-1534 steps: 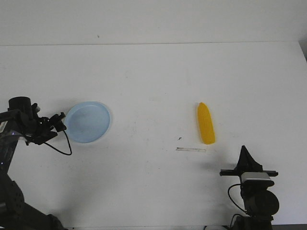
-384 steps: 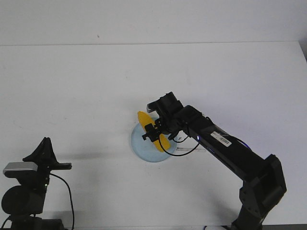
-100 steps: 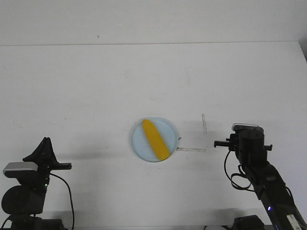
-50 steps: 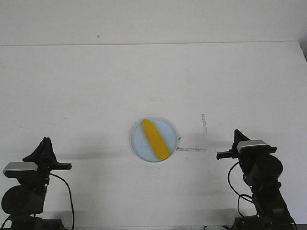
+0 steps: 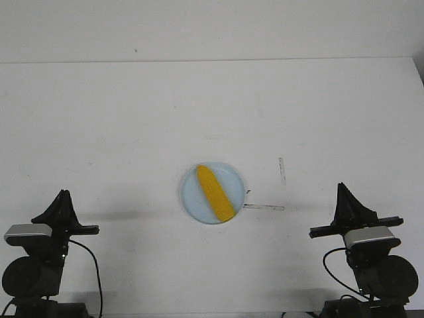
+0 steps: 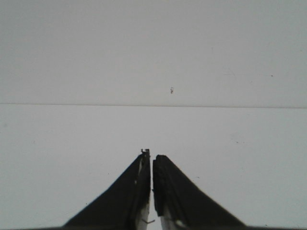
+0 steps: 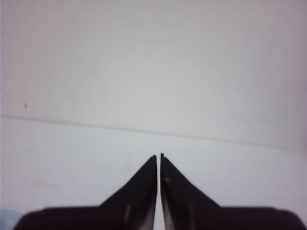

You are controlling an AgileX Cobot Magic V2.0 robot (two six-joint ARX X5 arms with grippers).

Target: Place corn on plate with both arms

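The corn is seen lying diagonally on the plate, its pointed end toward the far left rim and its blunt end at the near right rim, where it reaches or slightly overhangs the edge. The plate rests near the middle of the white table, just beside a thin tape strip and a short pencil-like mark.

Both arms are folded at the near edge, well apart from the plate. The left gripper is shown with its fingers pressed together and nothing between them; the right gripper is likewise drawn together and empty. Only bare table, wall and a bit of the plate at the corner of the right view are visible in the two wrist views.

The placement is judged complete. Little risk remains, and what does is tied to the cob's rounded, smooth body: a knock to the table or a sweep of either arm across the centre could set it rolling, and with the blunt end so near the low rim it could be tipped off onto the table. The light plate itself could be slid by any brush from an arm or trailing cable.
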